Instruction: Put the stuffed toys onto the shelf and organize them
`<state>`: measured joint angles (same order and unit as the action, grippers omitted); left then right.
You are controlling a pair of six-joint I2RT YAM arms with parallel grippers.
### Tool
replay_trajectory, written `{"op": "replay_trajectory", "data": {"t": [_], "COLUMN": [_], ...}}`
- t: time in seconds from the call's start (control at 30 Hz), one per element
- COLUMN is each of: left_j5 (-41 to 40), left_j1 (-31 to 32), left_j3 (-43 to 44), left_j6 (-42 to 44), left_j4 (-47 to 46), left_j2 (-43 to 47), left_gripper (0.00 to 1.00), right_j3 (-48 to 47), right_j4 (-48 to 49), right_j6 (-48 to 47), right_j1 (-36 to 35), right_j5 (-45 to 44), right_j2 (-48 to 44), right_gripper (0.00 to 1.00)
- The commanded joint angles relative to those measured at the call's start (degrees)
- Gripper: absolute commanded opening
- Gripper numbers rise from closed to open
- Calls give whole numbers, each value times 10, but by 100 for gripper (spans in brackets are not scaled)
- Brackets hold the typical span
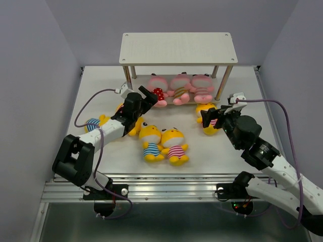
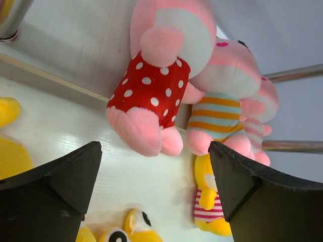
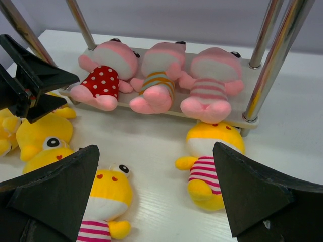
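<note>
**A:** Entry one: shelf.
**B:** Shelf (image 1: 177, 48), at the middle of the table's (image 1: 212, 156) far edge. Its lower board carries a row of three pink ones, feet to the front edge. The dotted toy (image 1: 157, 92) is at the left end, the orange-striped toy (image 1: 180, 89) in the middle and the pink-striped toy (image 1: 203, 88) at the right end.

**A:** Entry two: the yellow ones.
**B:** Five, all on the table. Yellow toy 1 (image 3: 209, 161), in a pink-striped shirt, lies just in front of the shelf's front right leg. Yellow toy 2 (image 1: 150, 142), in a blue shirt, and yellow toy 3 (image 1: 175, 147), in a pink shirt, lie side by side near the middle of the near edge. Yellow toy 4 (image 1: 95, 123), in a blue shirt, and yellow toy 5 (image 1: 135, 128) lie toward the left edge, partly under the left arm (image 1: 108, 132). The shirt of toy 5 is hidden.

**A:** Entry three: left gripper.
**B:** Left gripper (image 2: 155, 151), jaws spread wide, nothing between them. It is at the shelf's front left corner, pointing at the dotted toy. That toy's feet lie just beyond the fingertips, apart from both.

**A:** Entry four: right gripper.
**B:** Right gripper (image 3: 156, 148), jaws spread wide, nothing held. It is over the table off the shelf's front right corner. Yellow toy 1 lies just ahead of it, close to one finger, not gripped.
</note>
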<state>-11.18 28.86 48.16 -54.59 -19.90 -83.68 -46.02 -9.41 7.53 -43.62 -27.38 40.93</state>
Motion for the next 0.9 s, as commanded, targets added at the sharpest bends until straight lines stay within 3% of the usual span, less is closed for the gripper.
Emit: {"op": "replay_trajectory", "data": {"t": [0.0,0.27,0.63,0.87], "left_j5": [20,88,35,44], "left_j1": [10,45,44,28], "left_j3": [-15,20,97,140], "left_j6": [18,50,75,79], "left_j4": [15,-2,7,18], "left_j2": [28,-28,-98,-132], "left_gripper": [99,99,99,99], "right_j3": [-13,-9,-3,1], "right_j4": [10,10,8,9], "right_j6": [3,2,-6,-16], "right_j1": [-6,-6,-6,-6], "right_j5": [0,-9,-24,-38], "right_j2": [-1,1,-13,-9], "right_gripper": [100,100,100,100]}}
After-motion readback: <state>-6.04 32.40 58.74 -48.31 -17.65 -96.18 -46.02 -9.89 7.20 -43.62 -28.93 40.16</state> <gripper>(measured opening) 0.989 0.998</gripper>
